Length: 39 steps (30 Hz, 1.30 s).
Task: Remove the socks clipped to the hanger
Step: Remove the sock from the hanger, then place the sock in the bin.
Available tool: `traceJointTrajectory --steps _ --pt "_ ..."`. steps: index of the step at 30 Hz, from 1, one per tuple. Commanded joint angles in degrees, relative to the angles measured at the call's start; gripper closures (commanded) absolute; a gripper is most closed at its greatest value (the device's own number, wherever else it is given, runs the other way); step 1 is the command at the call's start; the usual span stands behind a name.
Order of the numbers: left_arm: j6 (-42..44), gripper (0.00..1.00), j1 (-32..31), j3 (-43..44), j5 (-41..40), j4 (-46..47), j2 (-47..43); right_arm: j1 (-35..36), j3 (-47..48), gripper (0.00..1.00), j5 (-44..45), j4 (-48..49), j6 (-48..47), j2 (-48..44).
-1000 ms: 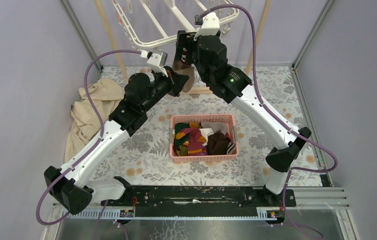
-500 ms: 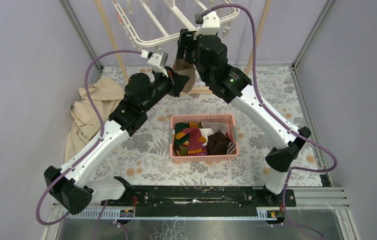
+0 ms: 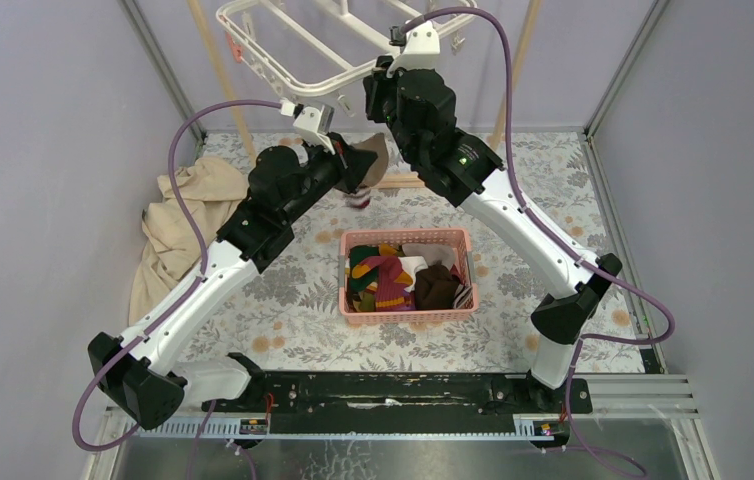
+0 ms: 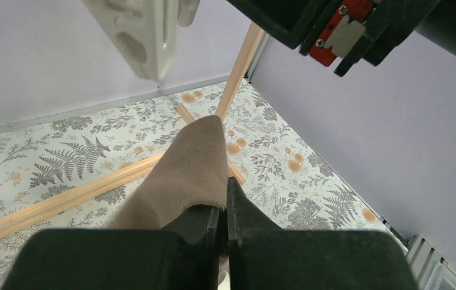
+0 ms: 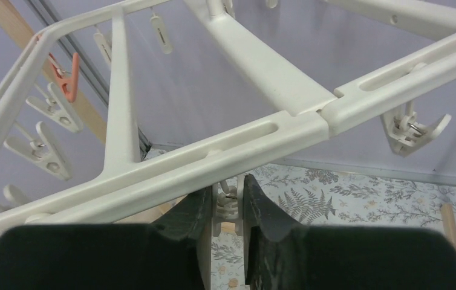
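The white hanger (image 3: 283,60) hangs at the back; from below its bars (image 5: 213,163) fill the right wrist view. My right gripper (image 3: 375,95) is just under a bar, shut (image 5: 225,205) on one small white clip (image 5: 228,204) and squeezing it. My left gripper (image 3: 358,168) sits below and to the left, shut (image 4: 224,208) on a tan sock (image 4: 189,169). The sock's top end (image 3: 377,155) stands free, apart from another clip (image 4: 147,36) above it, and its striped end (image 3: 358,200) dangles below the gripper. Other socks (image 3: 393,280) lie in the basket.
A pink basket (image 3: 408,318) holding several socks stands mid-table between the arms. A beige cloth (image 3: 178,225) is heaped at the left wall. Wooden poles (image 3: 218,70) of the frame stand behind, with a wooden bar (image 4: 62,202) on the floral mat. An orange clip (image 5: 68,75) hangs at the hanger's left.
My right gripper has shut on the clip. The hanger has swung up and left. The tan sock has come away from the clip and now hangs lower in my left gripper.
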Motion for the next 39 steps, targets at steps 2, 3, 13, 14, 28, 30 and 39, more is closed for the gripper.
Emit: traceJointTrajectory --steps 2,3,13,14,28,30,39 --pt "-0.5 0.96 0.5 -0.3 0.7 2.0 -1.5 -0.2 -0.1 0.93 -0.8 3.7 -0.1 -2.1" --pt "-0.5 0.96 0.5 -0.3 0.7 2.0 -1.4 -0.3 -0.4 0.91 -0.9 3.7 -0.1 -2.2" --pt "-1.5 0.97 0.5 0.3 2.2 0.5 -2.4 -0.2 -4.9 0.23 -0.9 4.4 0.8 -5.3" --pt "-1.8 0.97 0.5 0.4 2.5 0.2 -2.6 -0.3 -5.8 0.19 -0.8 4.4 0.9 -6.1" --pt "-9.1 0.97 0.4 0.9 12.4 -5.6 -5.4 -1.8 -29.3 0.0 2.8 -1.5 4.2 -28.3" --pt "-11.2 0.97 0.2 0.5 14.9 -5.3 -5.4 -2.0 -33.3 0.0 3.4 -3.0 4.6 -32.4" --pt "-16.0 0.98 -6.4 -9.3 14.2 -0.9 -6.0 -2.1 -47.2 0.0 5.5 -11.3 8.3 -48.3"
